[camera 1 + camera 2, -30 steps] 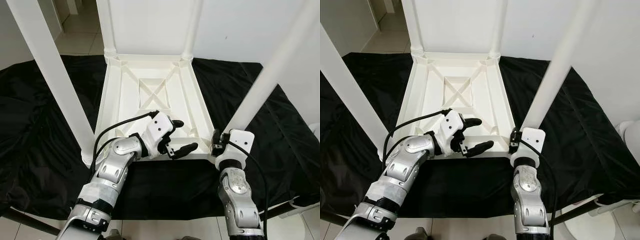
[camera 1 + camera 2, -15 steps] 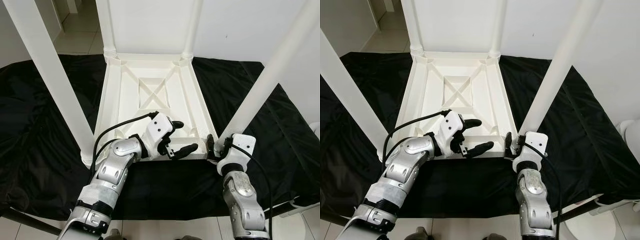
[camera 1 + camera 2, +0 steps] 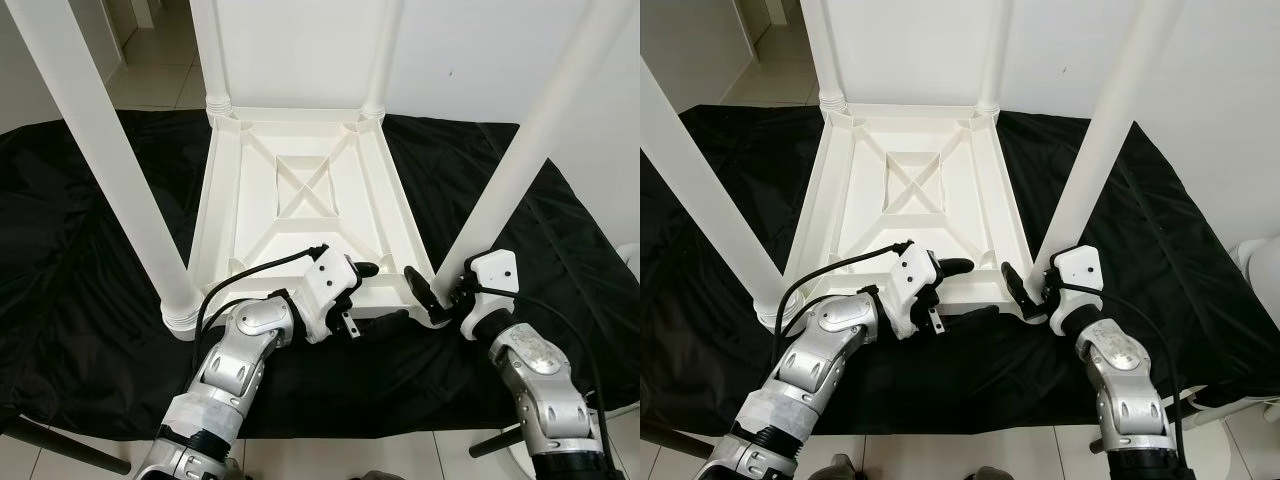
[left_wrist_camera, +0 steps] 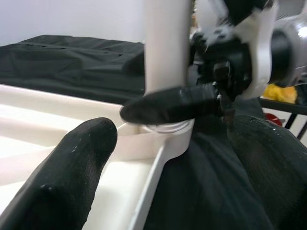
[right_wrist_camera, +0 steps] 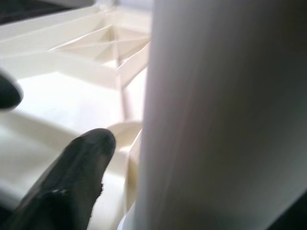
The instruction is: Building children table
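- White plastic children's table [image 3: 300,195] lies upside down on a black cloth [image 3: 80,250] spread over a table on the tiled floor [image 3: 160,80]; ribbed underside with a cross brace faces up.
- Four white legs stand up from its corners: far-left leg [image 3: 212,50], far-right leg [image 3: 385,50], near-left leg [image 3: 110,170], near-right leg [image 3: 525,150].
- Left pincer [image 3: 365,295] sits at the near edge of the tabletop, between the two near legs. Its fingers are apart: the upper one rests over the rim, the lower one lies below and in front of the edge, above the cloth. Whether either finger actually touches the plastic cannot be told.
- In the left wrist view one finger [image 4: 72,177] hangs over the inner tray of the underside, and the near-right leg's socket [image 4: 170,132] is just ahead.
- Right pincer [image 3: 435,300] is at the base of the near-right leg, on the robot-side corner. One black finger [image 3: 1017,290] points inward along the table's near edge, beside the leg socket.
- Right wrist view: the leg [image 5: 225,115] stands very close beside one finger [image 5: 72,182]. The second finger's tip is hidden, so it cannot be told whether the fingers grip the leg or stand loose around it.
- Both silver arms reach forward from the bottom of the head views, the left bent at the elbow, with a black cable looping over it.
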Controlling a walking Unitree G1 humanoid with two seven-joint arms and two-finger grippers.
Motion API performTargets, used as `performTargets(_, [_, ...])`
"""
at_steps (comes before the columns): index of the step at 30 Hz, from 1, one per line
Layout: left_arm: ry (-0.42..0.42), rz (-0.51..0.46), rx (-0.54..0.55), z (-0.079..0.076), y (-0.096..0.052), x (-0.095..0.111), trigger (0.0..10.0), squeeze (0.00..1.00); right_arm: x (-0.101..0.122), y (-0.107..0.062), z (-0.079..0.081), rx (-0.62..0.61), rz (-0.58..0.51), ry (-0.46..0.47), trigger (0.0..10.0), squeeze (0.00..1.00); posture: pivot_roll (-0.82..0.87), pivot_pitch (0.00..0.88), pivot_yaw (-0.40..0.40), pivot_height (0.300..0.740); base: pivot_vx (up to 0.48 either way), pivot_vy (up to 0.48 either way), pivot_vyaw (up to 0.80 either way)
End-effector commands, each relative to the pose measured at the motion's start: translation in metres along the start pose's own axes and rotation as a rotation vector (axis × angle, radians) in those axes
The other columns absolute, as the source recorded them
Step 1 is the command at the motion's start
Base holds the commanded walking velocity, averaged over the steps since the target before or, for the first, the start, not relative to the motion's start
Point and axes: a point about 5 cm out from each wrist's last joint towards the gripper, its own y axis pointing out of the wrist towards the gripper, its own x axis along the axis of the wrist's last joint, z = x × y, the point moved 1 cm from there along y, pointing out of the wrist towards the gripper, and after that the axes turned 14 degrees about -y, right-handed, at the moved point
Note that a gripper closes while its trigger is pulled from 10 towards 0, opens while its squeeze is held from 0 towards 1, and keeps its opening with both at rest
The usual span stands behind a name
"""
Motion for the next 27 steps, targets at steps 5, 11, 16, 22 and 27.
performTargets(5, [0.000,-0.009,0.065,0.005,0.000,0.002,10.0,0.00,-0.011,-0.002,0.003,0.081,0.038,0.030,0.0,0.00,0.00,0.000,-0.027,0.740,0.000,0.000,0.00])
performTargets(11, [-0.001,-0.007,0.067,0.004,-0.001,0.003,10.0,0.00,-0.017,-0.008,0.006,0.096,0.046,0.064,0.0,0.00,0.00,0.000,-0.020,0.740,0.000,0.000,0.00])
performTargets(16, [-0.001,-0.005,0.066,0.004,-0.001,0.003,10.0,0.00,-0.017,-0.011,0.006,0.082,0.033,0.074,0.0,0.00,-0.01,0.000,-0.017,0.740,0.000,0.000,0.00])
performTargets(22, [-0.002,-0.003,0.066,0.005,0.000,0.003,10.0,0.00,-0.013,-0.009,0.004,-0.042,0.033,0.118,10.0,0.00,-0.01,0.000,-0.013,0.740,0.000,0.000,0.00])
performTargets(27, [-0.002,-0.004,0.069,0.006,0.000,0.003,10.0,0.00,-0.009,-0.005,0.004,-0.170,0.052,0.124,10.0,0.00,-0.01,0.000,-0.017,0.740,0.000,0.000,0.00])
